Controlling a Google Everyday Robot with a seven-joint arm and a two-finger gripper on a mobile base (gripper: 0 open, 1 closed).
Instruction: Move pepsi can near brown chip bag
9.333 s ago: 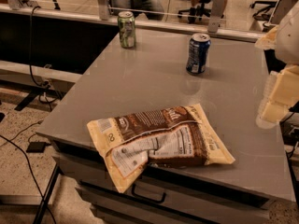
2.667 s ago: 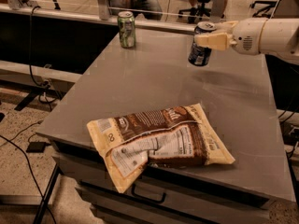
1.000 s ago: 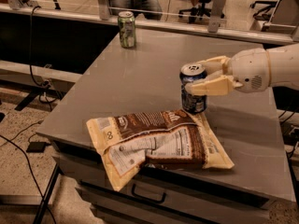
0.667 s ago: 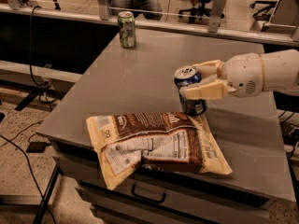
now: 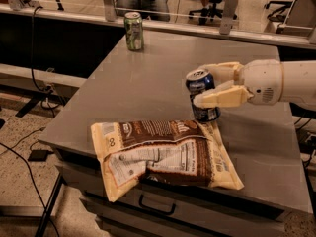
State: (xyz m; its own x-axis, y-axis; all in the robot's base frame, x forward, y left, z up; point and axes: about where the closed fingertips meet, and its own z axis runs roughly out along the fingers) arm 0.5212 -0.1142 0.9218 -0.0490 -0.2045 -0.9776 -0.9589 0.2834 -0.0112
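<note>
Gripper (image 5: 199,86) fingers (image 5: 223,96) around one pepsi can (image 5: 206,113)

Gripper (image 5: 198,87) reaches in from right, jaws open around pepsi can (image 5: 205,112).

A cream-coloured gripper (image 5: 201,87), reaching in from the right edge of the plain grey table (image 5: 163,68), is open around a dark blue pepsi can (image 5: 197,84) with a silver top. At the front edge lies the brown chip bag (image 5: 163,154), cream-yellow at its borders, with a white printed label. Near the far left corner stands a green-and-white can (image 5: 134,31).
</note>
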